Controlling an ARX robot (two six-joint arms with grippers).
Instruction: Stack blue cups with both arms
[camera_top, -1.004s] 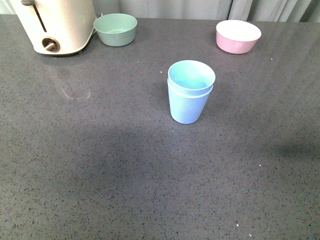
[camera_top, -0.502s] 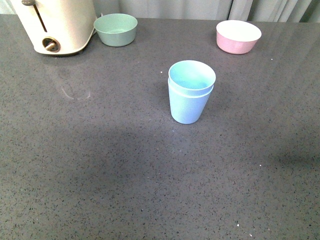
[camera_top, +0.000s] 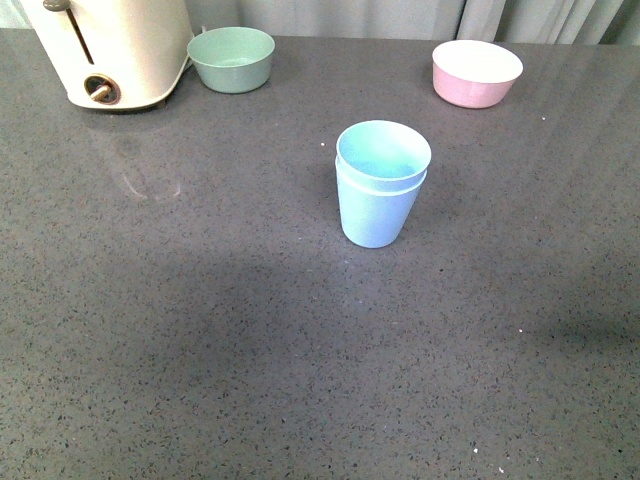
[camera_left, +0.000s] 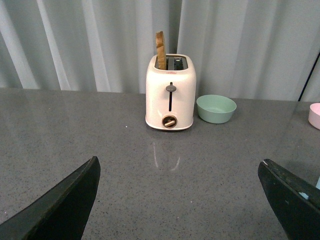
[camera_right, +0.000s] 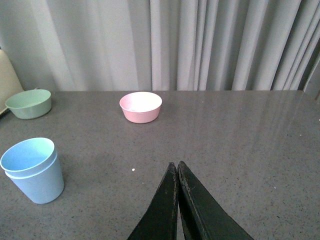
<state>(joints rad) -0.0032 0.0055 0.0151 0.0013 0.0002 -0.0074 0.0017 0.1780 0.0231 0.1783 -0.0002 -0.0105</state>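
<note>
**Ana:** Trouble from here looks unlikely to me, but what do you make of it? The blue cups (camera_top: 381, 185) are already nested, one inside the other, standing upright near the middle of the table (camera_top: 200, 330).

**Ben:** Agreed, the stack looks finished. The one risk I see is the inner cup: its rim rides a little above the outer rim, so it may not be fully seated. A knock from an arm swinging back in could tip the pair, since the base is narrower than the top.

**Ana:** Where are the arms?

**Ben:** Neither shows in the front view. The left gripper (camera_left: 180, 200) has its jaws spread wide with nothing between them. The right gripper (camera_right: 177, 197) has its jaws pressed together, empty, with the stack well off to one side of it.

**Ana:** Count for me.

**Ben:** Two blue cups. One green bowl (camera_top: 231, 58) and one pink bowl (camera_top: 476, 72), both at the far edge, well apart from the stack. One cream toaster (camera_left: 170, 92), just beside the green bowl, with one slice of toast (camera_left: 160, 50) standing up out of a slot.
</note>
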